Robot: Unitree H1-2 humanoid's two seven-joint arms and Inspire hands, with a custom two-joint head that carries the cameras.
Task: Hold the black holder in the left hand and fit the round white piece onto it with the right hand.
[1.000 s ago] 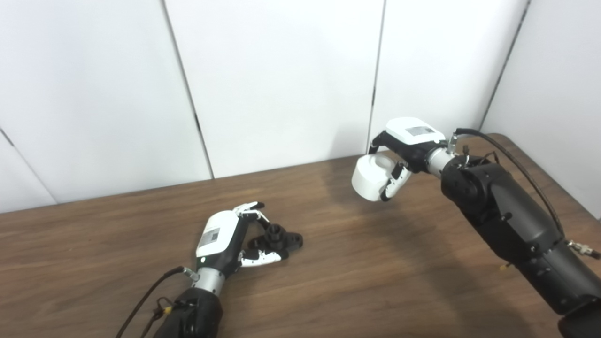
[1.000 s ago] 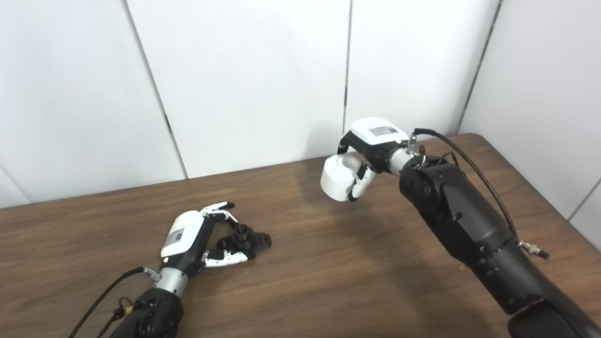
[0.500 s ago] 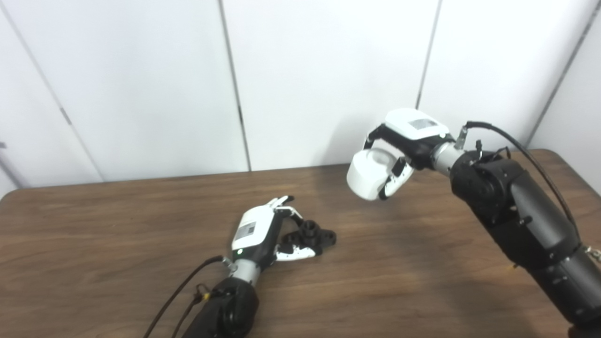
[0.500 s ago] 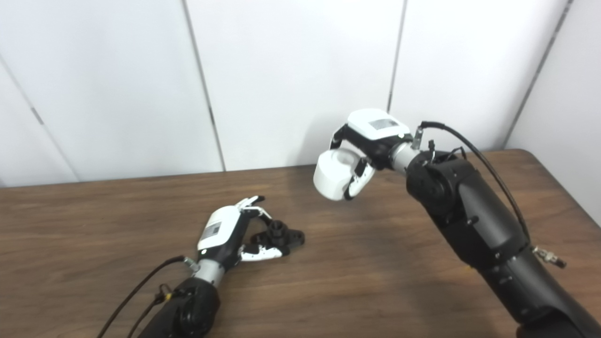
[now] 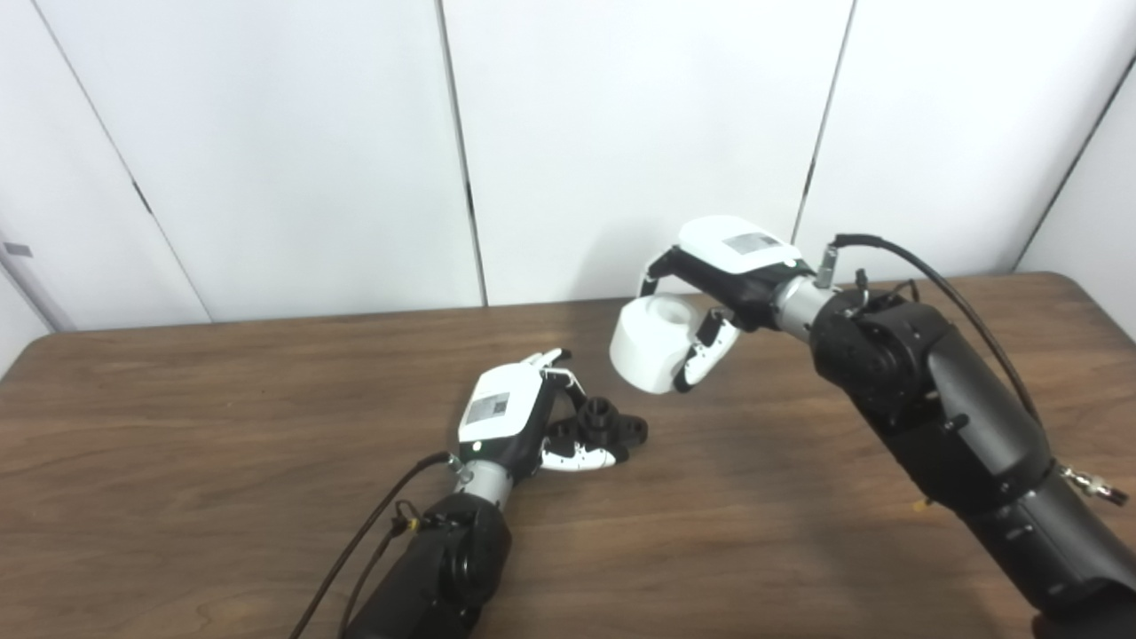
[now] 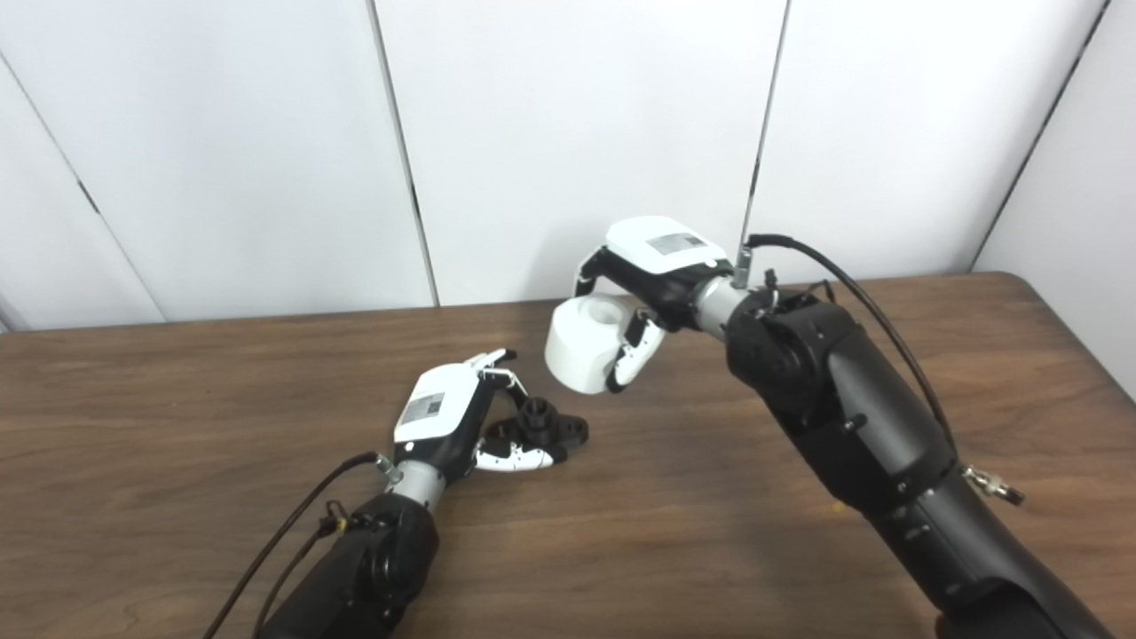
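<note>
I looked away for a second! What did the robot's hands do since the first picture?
The right hand, shut on the round white piece, carried it through the air toward the black holder; the gap is smaller now, but they don't touch. The camera also swung. The left hand stayed around the holder on the table.

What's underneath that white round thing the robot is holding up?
Bare wooden table and one end of the black holder show below the round white piece, held aloft by the right hand. Its underside faces away, hidden.
</note>
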